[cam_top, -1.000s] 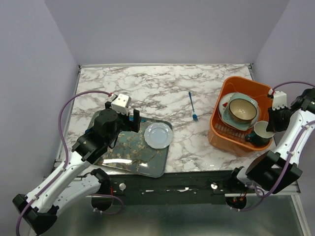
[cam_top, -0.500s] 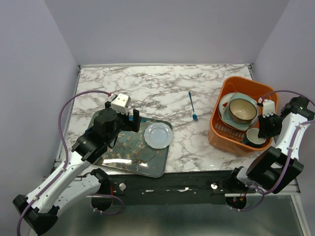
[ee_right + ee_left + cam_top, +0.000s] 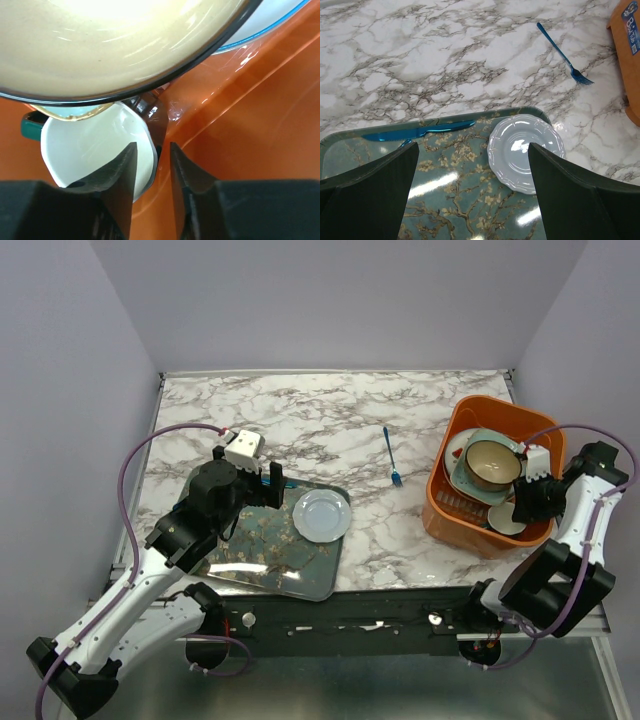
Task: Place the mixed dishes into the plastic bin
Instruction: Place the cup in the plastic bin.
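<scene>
**A:** What's the biggest thing around the plastic bin (image 3: 440, 512)?

**B:** The marble table (image 3: 320, 420). The bin sits on its right side. Well to the bin's left, along the table's near edge, lies the dark floral tray (image 3: 255, 552).

**A:** And inside the bin?

**B:** A brown bowl (image 3: 490, 464) sits on a mint dish (image 3: 470, 485) in the bin's far half. Stacked plates (image 3: 453, 455) peek out from under them, mostly hidden. The dark green mug (image 3: 503, 521) lies tipped by the bin's near wall, its pale inside showing.

**A:** Where's the right gripper (image 3: 152, 146)?

**B:** Down in the bin, at the mug. Its jaws are only narrowly parted, with one finger inside the mug and the other outside. There's a sliver of space between the mug's wall and the outer finger, so it isn't pinching.

**A:** Any dishes outside the bin?

**B:** A pale blue plate (image 3: 321, 515), on the end of the tray nearest the bin. The left gripper (image 3: 263, 480) hangs over the tray, just beyond the plate from the bin. Its jaws are spread wide and hold nothing.

**A:** Smaller bits?

**B:** A blue fork (image 3: 391, 457) lies on the marble a little left of the bin, not touching it. A blue knife (image 3: 420, 132) lies on the tray, farther from the bin than the plate.
</scene>
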